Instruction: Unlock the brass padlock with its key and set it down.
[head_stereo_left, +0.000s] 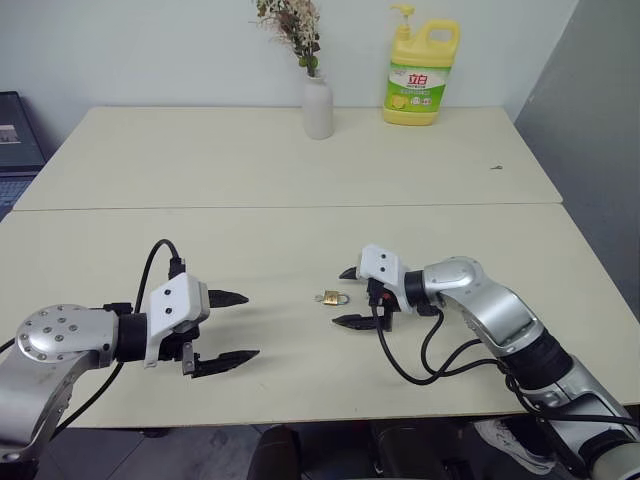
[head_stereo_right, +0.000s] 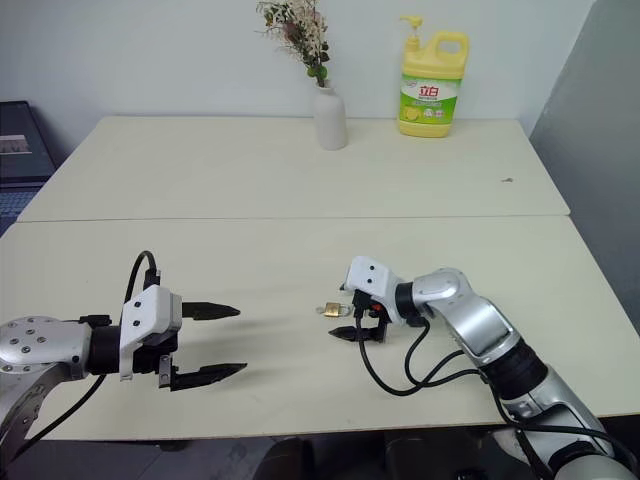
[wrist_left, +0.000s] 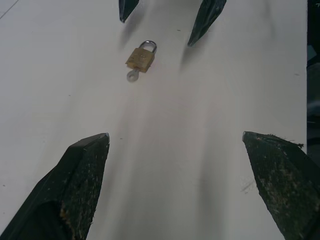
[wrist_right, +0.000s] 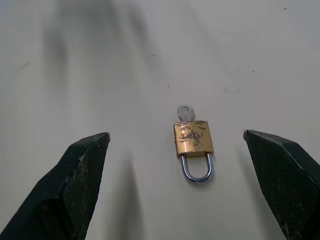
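The left gripper (head_stereo_left: 228, 329) hangs low over the near left of the surface (head_stereo_left: 300, 200), its arm bent in from the left edge, its black jaws spread wide and pointing right. The right gripper (head_stereo_left: 350, 297) reaches in from the right on a bent silver arm, jaws also wide apart, pointing left toward the other.
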